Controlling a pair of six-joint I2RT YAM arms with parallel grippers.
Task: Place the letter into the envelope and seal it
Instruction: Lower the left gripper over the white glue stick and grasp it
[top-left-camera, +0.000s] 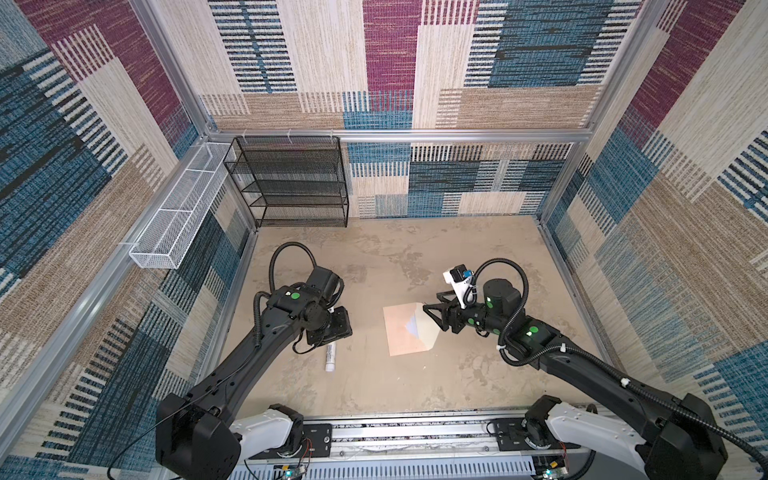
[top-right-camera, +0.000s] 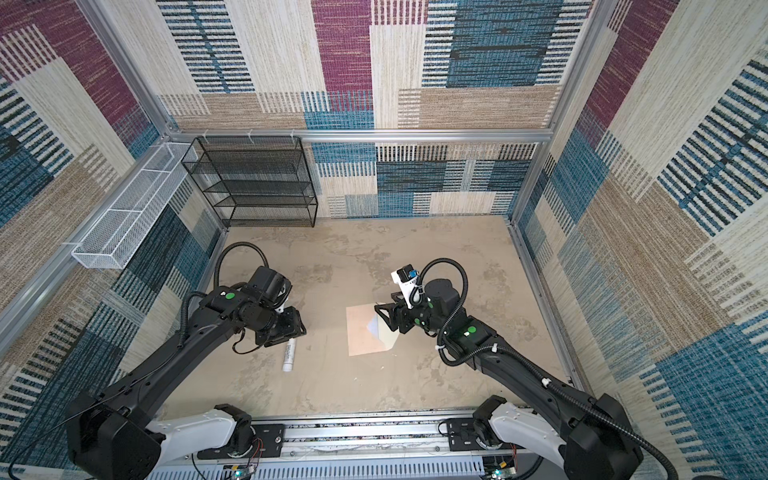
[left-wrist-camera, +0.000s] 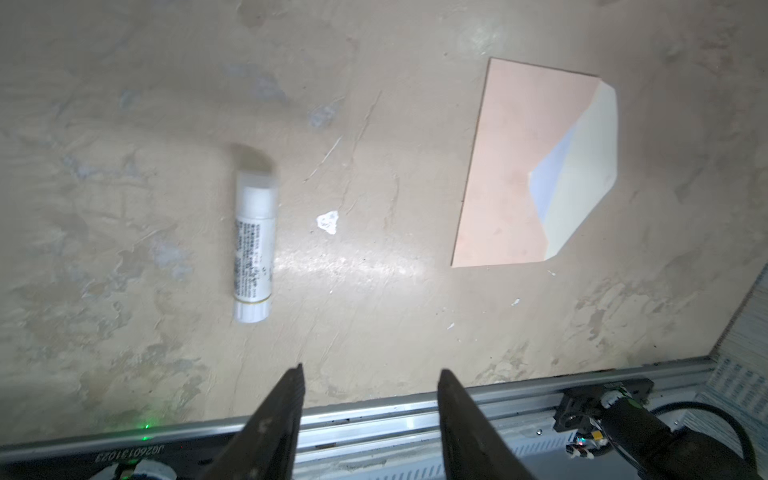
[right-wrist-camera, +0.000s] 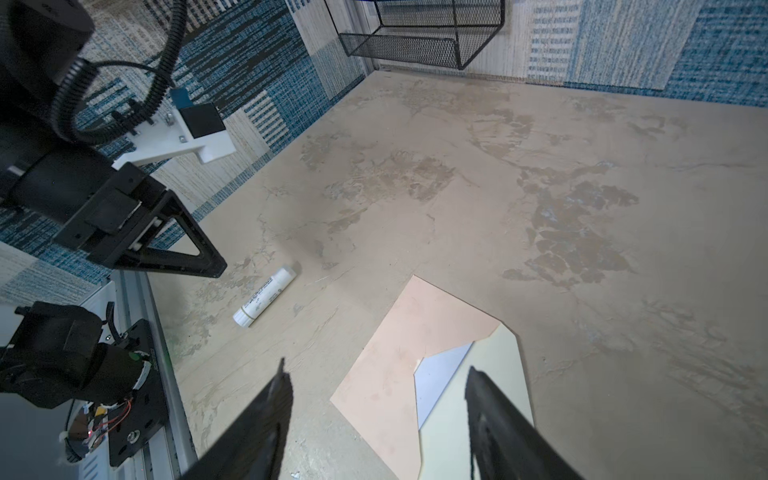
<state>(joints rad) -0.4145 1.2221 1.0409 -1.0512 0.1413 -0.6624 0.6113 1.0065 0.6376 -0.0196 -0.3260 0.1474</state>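
Peach envelope flat on table, just right of centre
Cream flap lies out to the right, white letter sliver at the mouth; right gripper over that edge, jaws apart. Glue stick further left, upper end under left gripper

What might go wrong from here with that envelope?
The flap is open and nothing pins the envelope, so folding with the right end effector may just slide it. The glue stick lies loose near the left end effector; a nudge might roll it.
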